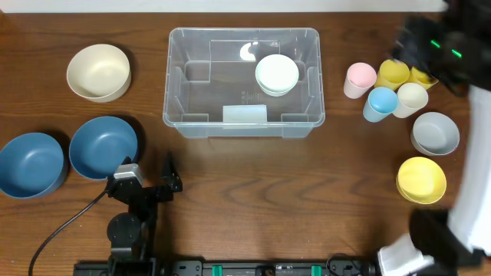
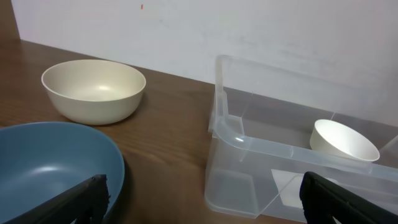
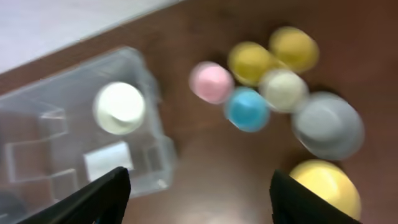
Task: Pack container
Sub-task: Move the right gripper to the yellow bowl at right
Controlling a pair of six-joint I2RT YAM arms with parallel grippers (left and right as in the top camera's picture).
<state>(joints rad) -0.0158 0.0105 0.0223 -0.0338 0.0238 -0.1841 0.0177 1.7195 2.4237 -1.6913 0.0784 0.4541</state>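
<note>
Right now the clear container (image 1: 201, 98) sits in the middle of the desk (image 1: 245, 199). A small white bowl (image 1: 276, 74) is inside it, near its right wall. The left claw (image 2: 202, 194) is spread wide and empty, near the container's front left corner. The right claw (image 3: 199, 190) is spread and empty too, above the cups (image 3: 247, 109) to the right of the container. The blue bowls (image 1: 103, 146) and a cream bowl (image 1: 98, 71) lie to its left.

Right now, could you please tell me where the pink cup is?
In the overhead view the pink cup stands outside the container, just off its right wall, with a yellow cup and the light blue cup as its nearest neighbours.
</note>
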